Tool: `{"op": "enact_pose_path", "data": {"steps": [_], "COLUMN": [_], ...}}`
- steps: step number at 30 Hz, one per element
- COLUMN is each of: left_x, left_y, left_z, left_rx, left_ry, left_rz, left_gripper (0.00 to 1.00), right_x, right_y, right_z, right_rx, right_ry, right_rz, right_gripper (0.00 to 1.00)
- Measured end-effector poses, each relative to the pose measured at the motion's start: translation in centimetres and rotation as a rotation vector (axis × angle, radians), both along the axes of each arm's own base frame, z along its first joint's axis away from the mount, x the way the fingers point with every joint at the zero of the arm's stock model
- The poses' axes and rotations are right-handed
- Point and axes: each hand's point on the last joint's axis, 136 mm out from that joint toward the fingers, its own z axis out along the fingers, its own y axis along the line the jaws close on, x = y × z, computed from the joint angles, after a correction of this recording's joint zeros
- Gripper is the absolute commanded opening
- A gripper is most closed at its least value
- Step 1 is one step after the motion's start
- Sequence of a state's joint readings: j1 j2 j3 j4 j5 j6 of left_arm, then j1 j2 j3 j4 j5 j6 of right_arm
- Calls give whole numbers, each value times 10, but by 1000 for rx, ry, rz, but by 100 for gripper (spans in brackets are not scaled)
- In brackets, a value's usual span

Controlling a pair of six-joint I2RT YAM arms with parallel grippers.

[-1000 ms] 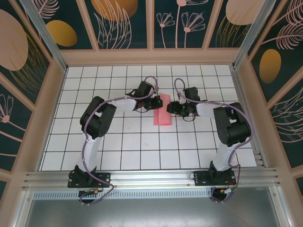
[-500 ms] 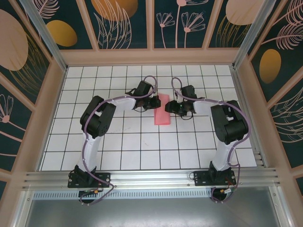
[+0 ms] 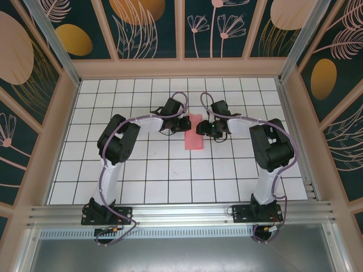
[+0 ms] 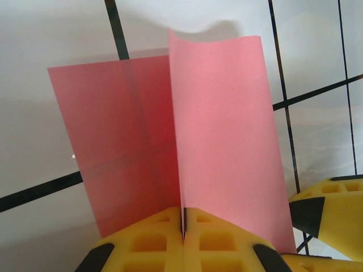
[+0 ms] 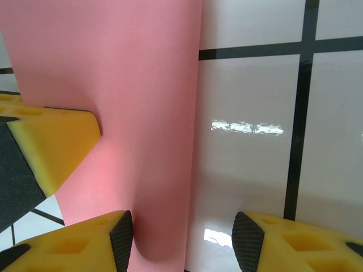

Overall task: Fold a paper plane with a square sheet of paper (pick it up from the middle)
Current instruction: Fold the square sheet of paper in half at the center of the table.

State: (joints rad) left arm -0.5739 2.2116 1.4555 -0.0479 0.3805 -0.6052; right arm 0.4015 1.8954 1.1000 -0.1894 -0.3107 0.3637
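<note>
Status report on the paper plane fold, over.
Left tool shut on the pink sheet at the free edge of its folded flap. Right tool open, sheet edge between its jaws. Tools close together.

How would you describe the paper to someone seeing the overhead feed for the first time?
Start at the white grid table, where the left gripper and right gripper nearly meet. Between them is the paper, a narrow half-folded sheet pinched by the left gripper: the only salmon-pink thing there.
</note>
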Motion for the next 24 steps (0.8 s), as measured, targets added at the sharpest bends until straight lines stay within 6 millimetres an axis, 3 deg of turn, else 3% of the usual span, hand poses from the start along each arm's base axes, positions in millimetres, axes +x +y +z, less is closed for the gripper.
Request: {"op": "enact_pose_path", "data": {"steps": [24], "left_x": [0], "left_y": [0], "left_z": [0], "left_rx": [1], "left_ry": [1], "left_rz": [1], "left_gripper": [3], "right_x": [0], "right_y": [-2], "right_z": [-9], "right_rx": [-134], "right_ry": [-15], "right_rz": [9], "right_gripper": [53]}}
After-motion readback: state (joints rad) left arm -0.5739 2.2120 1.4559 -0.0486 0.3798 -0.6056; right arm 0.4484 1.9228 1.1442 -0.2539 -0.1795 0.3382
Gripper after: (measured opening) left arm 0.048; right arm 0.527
